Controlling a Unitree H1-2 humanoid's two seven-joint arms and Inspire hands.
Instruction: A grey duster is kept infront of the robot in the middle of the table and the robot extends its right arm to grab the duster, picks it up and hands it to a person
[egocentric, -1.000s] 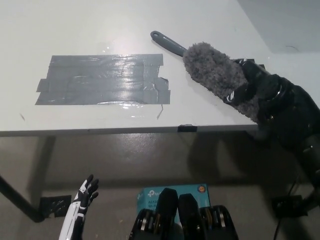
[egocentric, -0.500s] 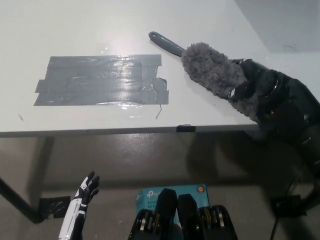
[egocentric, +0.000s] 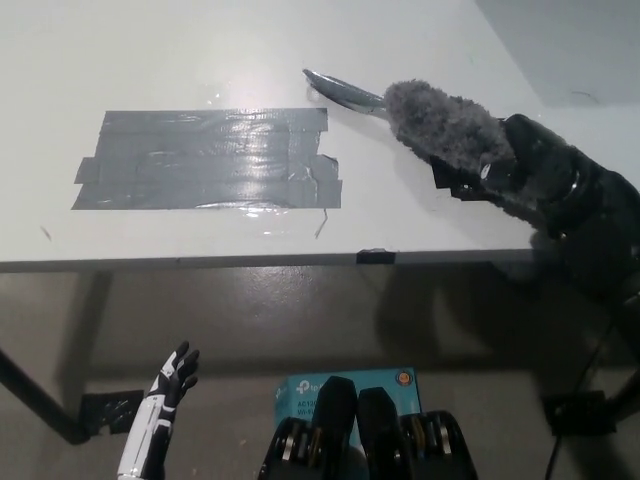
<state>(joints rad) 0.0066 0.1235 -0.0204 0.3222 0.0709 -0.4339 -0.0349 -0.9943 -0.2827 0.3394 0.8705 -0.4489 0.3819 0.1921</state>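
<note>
duster (egocentric: 440, 125) lies at the right part of the table (egocentric: 200, 60), its handle pointing up-left. right hand (egocentric: 520, 170) has its fingers closed around the fluffy head. left hand (egocentric: 165, 395) hangs low beside the table, fingers slightly spread, holding nothing.

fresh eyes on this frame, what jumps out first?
The black right hand at the table's right edge, closed on the fluffy grey duster, handle pointing up-left. Next, the grey tape patch mid-table. The white left hand hangs low, bottom left.
</note>
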